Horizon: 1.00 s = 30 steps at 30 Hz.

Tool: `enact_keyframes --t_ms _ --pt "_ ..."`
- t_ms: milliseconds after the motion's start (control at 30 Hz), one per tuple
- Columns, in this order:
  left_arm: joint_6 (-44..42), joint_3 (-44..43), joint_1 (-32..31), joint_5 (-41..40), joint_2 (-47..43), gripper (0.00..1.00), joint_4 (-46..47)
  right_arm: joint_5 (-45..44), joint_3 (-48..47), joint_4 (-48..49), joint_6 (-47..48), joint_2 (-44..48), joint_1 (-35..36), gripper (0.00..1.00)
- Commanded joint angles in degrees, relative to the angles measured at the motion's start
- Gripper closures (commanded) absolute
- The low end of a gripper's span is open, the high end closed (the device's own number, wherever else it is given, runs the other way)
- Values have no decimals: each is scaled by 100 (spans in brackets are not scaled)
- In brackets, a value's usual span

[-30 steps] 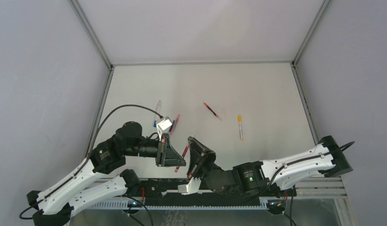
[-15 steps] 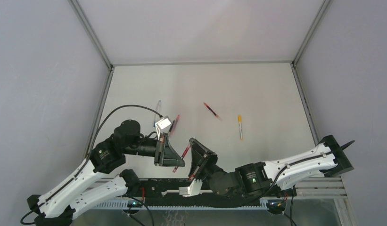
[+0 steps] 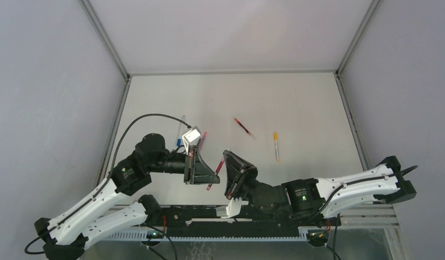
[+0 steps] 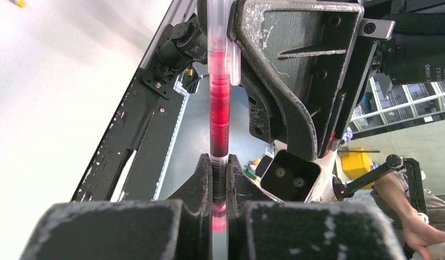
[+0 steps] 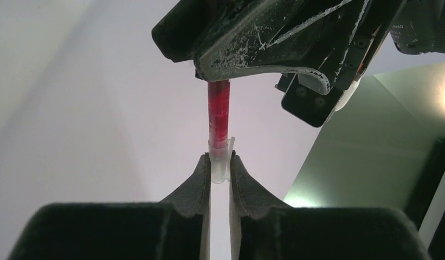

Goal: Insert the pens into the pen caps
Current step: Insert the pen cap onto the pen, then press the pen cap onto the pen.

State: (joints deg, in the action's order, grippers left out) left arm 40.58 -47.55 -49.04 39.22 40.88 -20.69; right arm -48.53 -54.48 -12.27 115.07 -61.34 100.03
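Note:
A pen with a red-pink barrel (image 4: 219, 108) is clamped at its tail between the fingers of my left gripper (image 4: 219, 162). Its front end sits in a clear cap (image 5: 220, 160), which is pinched in my right gripper (image 5: 220, 162). In the top view the two grippers face each other just above the table's near edge: left gripper (image 3: 212, 177), right gripper (image 3: 226, 165), the pen (image 3: 216, 170) spanning them. The cap also shows in the left wrist view (image 4: 224, 49), against the right gripper's fingers.
On the table lie a red pen (image 3: 243, 127), a yellow-orange pen (image 3: 275, 145) and a pink-red pen (image 3: 201, 140). A blue-ended pen (image 3: 181, 129) lies partly behind the left wrist. The black rail (image 3: 209, 214) runs along the near edge.
Both grippers have shifted right and away from the near edge, still facing each other with the pen between them.

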Motion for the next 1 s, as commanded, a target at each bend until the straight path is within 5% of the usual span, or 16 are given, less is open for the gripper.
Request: enact_keyframes --t_ms 0,333,700,800,967 --pt "13 -53 262 -1194 104 100 2027 1965 44 -672 194 -246 267 82" --pt "12 57 262 -1218 110 100 1990 1828 28 -829 255 -34 236 68" --pt "-318 264 258 -1586 -43 100 1934 1734 22 -711 -159 417 219 66" --pt "-711 328 254 -2095 -408 100 1775 1899 261 -194 -1277 696 162 67" --pt "-1217 470 262 -2855 -1186 100 1713 2623 462 250 -5876 1316 -645 67"
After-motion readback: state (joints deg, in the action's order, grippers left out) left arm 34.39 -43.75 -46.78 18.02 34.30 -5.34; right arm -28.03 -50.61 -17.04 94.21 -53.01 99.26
